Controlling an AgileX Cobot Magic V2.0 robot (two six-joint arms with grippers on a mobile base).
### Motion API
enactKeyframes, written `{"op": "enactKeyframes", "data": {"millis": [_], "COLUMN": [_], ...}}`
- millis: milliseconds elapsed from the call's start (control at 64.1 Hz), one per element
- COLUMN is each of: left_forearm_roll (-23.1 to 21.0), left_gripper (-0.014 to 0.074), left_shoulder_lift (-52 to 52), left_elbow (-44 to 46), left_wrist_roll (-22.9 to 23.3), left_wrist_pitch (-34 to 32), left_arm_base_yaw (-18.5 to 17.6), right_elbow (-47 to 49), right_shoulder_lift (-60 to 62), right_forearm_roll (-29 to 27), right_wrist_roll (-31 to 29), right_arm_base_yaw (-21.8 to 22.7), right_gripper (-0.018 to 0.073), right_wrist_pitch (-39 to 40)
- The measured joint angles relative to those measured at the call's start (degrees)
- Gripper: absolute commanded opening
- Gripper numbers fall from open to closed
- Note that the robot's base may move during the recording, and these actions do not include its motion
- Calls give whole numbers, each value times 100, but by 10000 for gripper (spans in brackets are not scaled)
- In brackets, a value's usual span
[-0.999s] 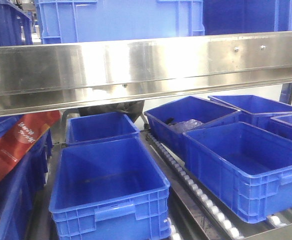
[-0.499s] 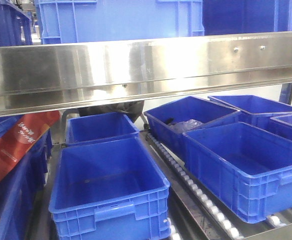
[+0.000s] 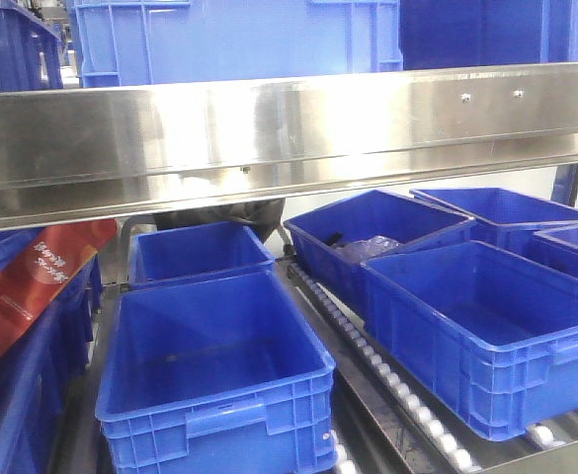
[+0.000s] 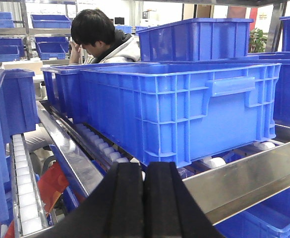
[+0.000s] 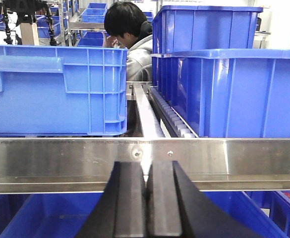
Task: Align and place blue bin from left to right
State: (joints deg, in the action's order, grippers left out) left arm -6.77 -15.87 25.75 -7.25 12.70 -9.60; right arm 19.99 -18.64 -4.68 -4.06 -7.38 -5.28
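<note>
The blue bin (image 4: pixel 184 111) sits on the roller lane of the upper shelf, at about twelve o'clock from my left gripper (image 4: pixel 144 198), just beyond the steel rail (image 4: pixel 244 181). Its handled end wall faces me and its long axis runs away toward ten o'clock, along the rollers (image 4: pixel 97 144). From my right gripper (image 5: pixel 147 198) the same bin (image 5: pixel 55 89) lies at ten o'clock, so I judge the left arm nearer to it. Another bin (image 5: pixel 229 94) stands at two o'clock across the gap. Both my arms are held low and level, above the rail (image 5: pixel 145 161). The fingers of each hand are pressed together, holding nothing.
</note>
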Motion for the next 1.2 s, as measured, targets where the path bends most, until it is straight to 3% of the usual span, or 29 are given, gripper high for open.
{"op": "enactKeyframes", "data": {"millis": [156,265,406,499,655,811,1014,1202], "left_forearm_roll": [110,428,510,523,532,677,1089,1100], "left_gripper": [-111,-111,-111,-111,-111,-111,-111,-111], "left_shoulder_lift": [37,271,849,1268,1540,1554,1554,1554], "left_elbow": [-10,-318,-1232,-1923,-2556,-2588,-2588,-2588], "left_wrist_roll": [0,-10,-10,-10,-10,303,1191,1313], "left_wrist_pitch": [0,-261,-972,-1270,-1129,-903,-865,-887], "left_arm_base_yaw": [55,366,829,941,966,966,966,966], "right_elbow": [0,0,0,0,0,0,0,0], "right_shoulder_lift": [0,0,0,0,0,0,0,0], "right_forearm_roll": [0,0,0,0,0,0,0,0], "right_wrist_roll": [0,0,0,0,0,0,0,0], "right_arm_base_yaw": [0,0,0,0,0,0,0,0], "right_gripper": [-67,-67,-67,-67,-67,-67,-67,-67], "right_wrist_pitch": [0,10,10,10,10,10,10,10]}}
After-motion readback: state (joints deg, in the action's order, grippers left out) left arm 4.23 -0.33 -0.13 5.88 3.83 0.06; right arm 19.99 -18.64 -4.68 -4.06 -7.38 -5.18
